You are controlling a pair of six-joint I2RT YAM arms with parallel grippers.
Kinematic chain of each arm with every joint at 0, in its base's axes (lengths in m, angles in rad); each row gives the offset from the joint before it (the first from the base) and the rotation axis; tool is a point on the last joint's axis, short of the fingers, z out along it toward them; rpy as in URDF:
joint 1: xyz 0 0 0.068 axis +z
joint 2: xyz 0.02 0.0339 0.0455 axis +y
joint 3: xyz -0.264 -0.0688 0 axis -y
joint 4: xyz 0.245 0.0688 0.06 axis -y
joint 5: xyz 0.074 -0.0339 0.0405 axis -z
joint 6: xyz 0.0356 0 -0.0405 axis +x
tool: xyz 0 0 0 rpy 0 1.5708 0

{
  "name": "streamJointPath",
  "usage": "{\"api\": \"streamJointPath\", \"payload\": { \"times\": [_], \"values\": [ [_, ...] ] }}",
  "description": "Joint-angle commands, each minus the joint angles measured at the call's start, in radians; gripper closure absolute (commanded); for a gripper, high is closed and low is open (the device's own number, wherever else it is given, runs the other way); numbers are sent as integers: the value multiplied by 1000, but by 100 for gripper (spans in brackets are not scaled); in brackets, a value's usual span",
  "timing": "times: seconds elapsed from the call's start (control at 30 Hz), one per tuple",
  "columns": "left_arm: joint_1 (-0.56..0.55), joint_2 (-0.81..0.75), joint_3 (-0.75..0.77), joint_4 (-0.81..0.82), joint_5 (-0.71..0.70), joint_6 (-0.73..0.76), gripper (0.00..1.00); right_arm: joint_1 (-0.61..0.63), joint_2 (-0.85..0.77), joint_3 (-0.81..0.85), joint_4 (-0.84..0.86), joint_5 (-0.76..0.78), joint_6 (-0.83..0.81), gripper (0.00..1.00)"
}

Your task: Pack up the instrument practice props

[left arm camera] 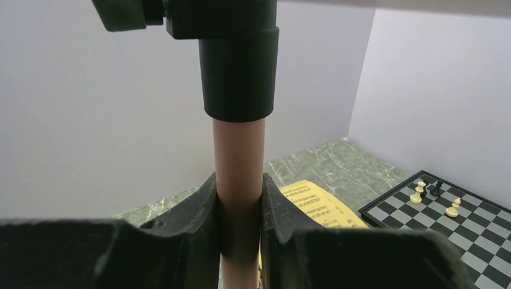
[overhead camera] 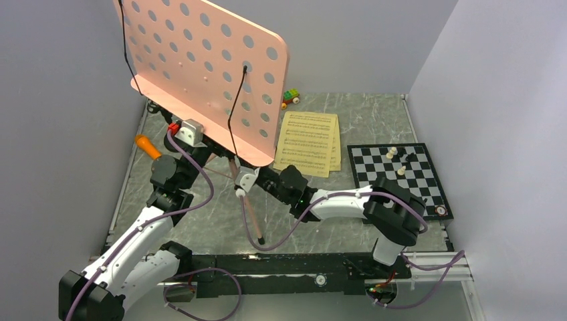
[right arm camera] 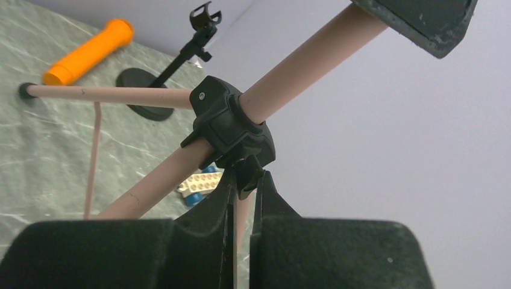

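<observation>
Pole (left arm camera: 239,156) of the pink music stand (overhead camera: 200,73) sets the axis: it runs straight up through the left gripper (left arm camera: 239,208), whose jaws are pressed onto it just below a black collar (left arm camera: 239,72). Lower down, the right gripper (right arm camera: 244,192) meets the black leg hub (right arm camera: 232,129) from underneath, jaws nearly together and pinching a small tab on it. The stand rises over the left of the table (overhead camera: 374,114), one leg (overhead camera: 249,214) reaching toward the arm bases. Folding the legs looks like the right arm's work, being at the hub, while the left steadies. The orange microphone (right arm camera: 90,51) and mic stand (right arm camera: 150,102) sit beyond.
</observation>
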Motion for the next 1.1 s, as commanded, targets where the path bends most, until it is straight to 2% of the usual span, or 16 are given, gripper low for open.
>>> {"api": "streamJointPath", "payload": {
  "times": [0.0, 0.07, 0.13, 0.2, 0.33, 0.43, 0.53, 0.6, 0.67, 0.77, 0.83, 1.0, 1.07],
  "values": [
    [-19, 19, -11, -109, 74, -37, 100, 12, 43, -14, 110, 91, -234, 100],
    [-19, 19, -13, -112, 65, -33, 100, 20, 40, -22, 173, 143, -209, 97],
    [-19, 20, -13, -116, 51, -28, 100, 21, 8, -5, 126, 193, -128, 71],
    [-19, 18, -13, -120, 32, -23, 100, 21, -40, 0, 34, 220, -14, 53],
    [-19, 16, -14, -121, 15, -18, 100, 22, -143, -35, -46, 274, 176, 36],
    [-19, 19, -8, -121, 19, -16, 100, 22, -228, -72, -135, 286, 367, 31],
    [-19, 22, -6, -117, 17, -17, 100, -4, -297, -7, -449, 300, 736, 28],
    [-19, 21, -12, -108, 14, -19, 100, -79, -309, 70, -663, 192, 1017, 27],
    [-19, 17, -17, -104, 14, -17, 100, -180, -306, 107, -755, -48, 1277, 27],
    [-19, 13, -20, -106, 11, 0, 100, -260, -281, 146, -781, -304, 1559, 26],
    [-20, 12, -20, -105, 1, 13, 100, -292, -233, 191, -816, -416, 1729, 24],
    [-21, 6, -39, -72, -3, 18, 100, -345, -137, 161, -611, -651, 2087, 20],
    [-21, 6, -37, -77, -3, 20, 100, -346, -110, 159, -549, -677, 2183, 20]
  ]
}}
